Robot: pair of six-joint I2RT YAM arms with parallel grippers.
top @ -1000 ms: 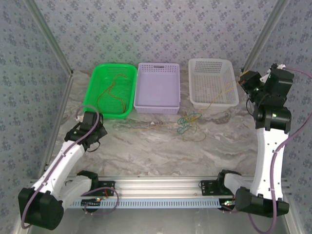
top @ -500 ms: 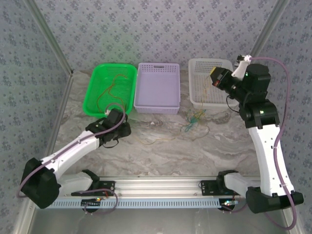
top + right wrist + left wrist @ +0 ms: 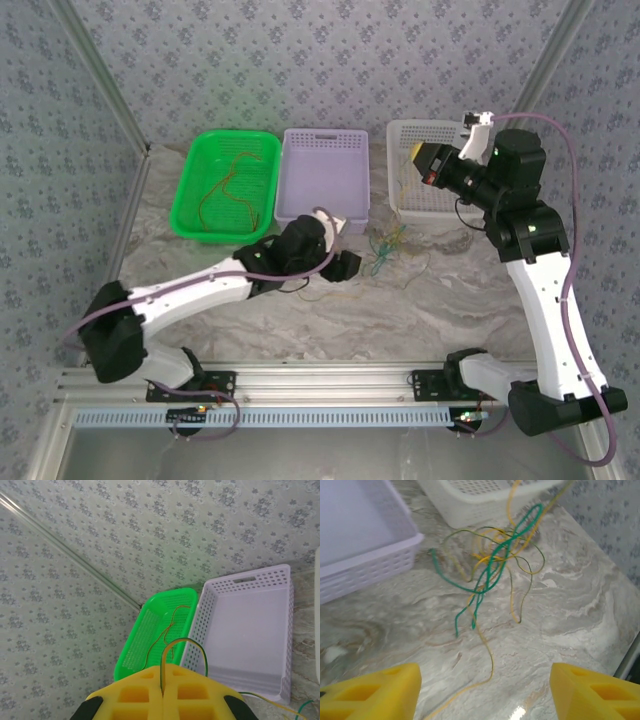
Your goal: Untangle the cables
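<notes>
1. The green basket sits far left. One red-orange cable lies loose inside it, well apart from the rest, and looks dealt with.
2. The left fingers stand wide apart and empty, well above the surface, just beside the near right corner of the purple basket.
3. The tangle of cables lies on the surface between the purple basket and the white basket. A green-teal cable is threaded through yellow loops, and one yellow tail runs near, toward the left fingers.
4. The right fingers are pressed together on a yellow cable, raised over the white basket. That strand appears to lead down into the tangle.
5. The step in hand is probably parting yellow from green-teal. The left fingers should come down on the green-teal cable alone, near its free ends, and pin it. The right fingers can then draw slowly. If both colours are pinched, the knot is likely to tighten or the whole bundle to lift.
</notes>
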